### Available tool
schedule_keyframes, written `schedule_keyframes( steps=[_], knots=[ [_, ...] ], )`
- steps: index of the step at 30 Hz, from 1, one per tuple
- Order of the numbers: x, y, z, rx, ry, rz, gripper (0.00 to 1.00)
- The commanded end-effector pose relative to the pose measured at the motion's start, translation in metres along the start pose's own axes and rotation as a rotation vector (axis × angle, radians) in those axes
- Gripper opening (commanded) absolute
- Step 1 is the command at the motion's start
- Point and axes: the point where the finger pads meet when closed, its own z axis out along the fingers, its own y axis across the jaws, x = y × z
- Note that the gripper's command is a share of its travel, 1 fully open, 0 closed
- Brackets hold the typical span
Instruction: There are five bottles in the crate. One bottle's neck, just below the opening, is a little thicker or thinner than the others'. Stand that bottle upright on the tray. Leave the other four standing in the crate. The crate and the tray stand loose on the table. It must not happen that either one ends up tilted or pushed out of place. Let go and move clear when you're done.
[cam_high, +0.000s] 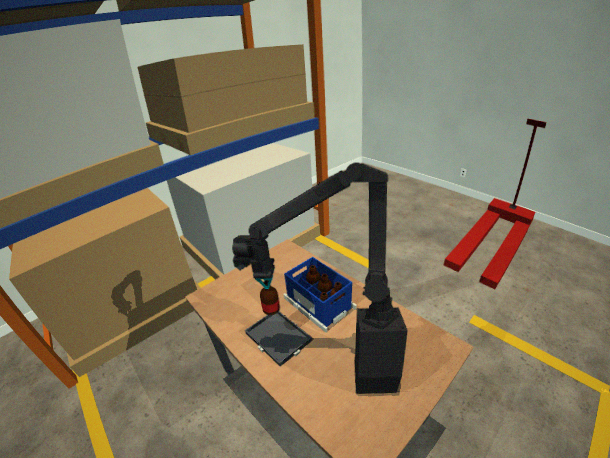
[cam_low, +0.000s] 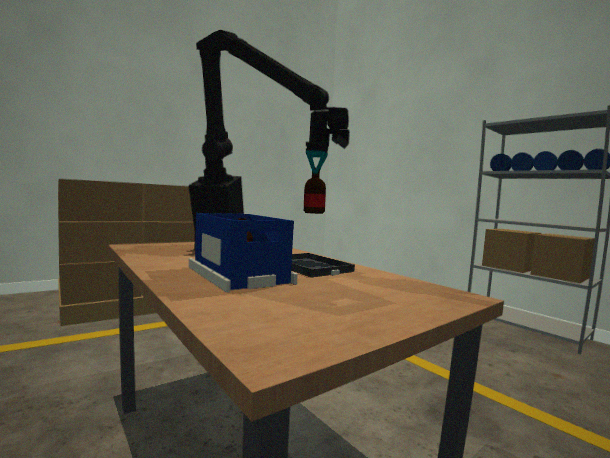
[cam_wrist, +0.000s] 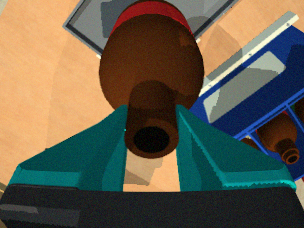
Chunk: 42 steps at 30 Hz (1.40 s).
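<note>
My gripper (cam_high: 268, 286) (cam_low: 315, 173) (cam_wrist: 151, 114) is shut on the neck of a brown bottle (cam_high: 270, 302) (cam_low: 314, 200) (cam_wrist: 150, 57) with a red label. The bottle hangs upright in the air, beyond the tray's far corner in the top view. The dark tray (cam_high: 271, 327) (cam_low: 321, 273) lies flat on the table. The blue crate (cam_high: 333, 312) (cam_low: 264, 262) (cam_wrist: 277, 87) stands beside it. Several brown bottles (cam_high: 324, 283) (cam_wrist: 276, 131) stand in the crate, mostly hidden by its walls. Whether the held neck differs from theirs is hard to tell.
Pale strips (cam_high: 306, 313) (cam_low: 210, 276) run along the crate's base. The crate's high walls stand close to the held bottle's side. The arm's black base (cam_high: 380, 352) stands on the table (cam_high: 420, 345) near the crate and tray. The table's edge runs close past the tray.
</note>
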Motion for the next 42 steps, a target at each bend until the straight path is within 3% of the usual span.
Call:
schedule_keyframes(
  steps=[1, 42],
  knots=[
    [-0.0114, 0.0040, -0.0079, 0.008, -0.034, 0.004, 0.00],
    [-0.0080, 0.0029, -0.0131, 0.010, -0.051, 0.010, 0.00]
  ],
)
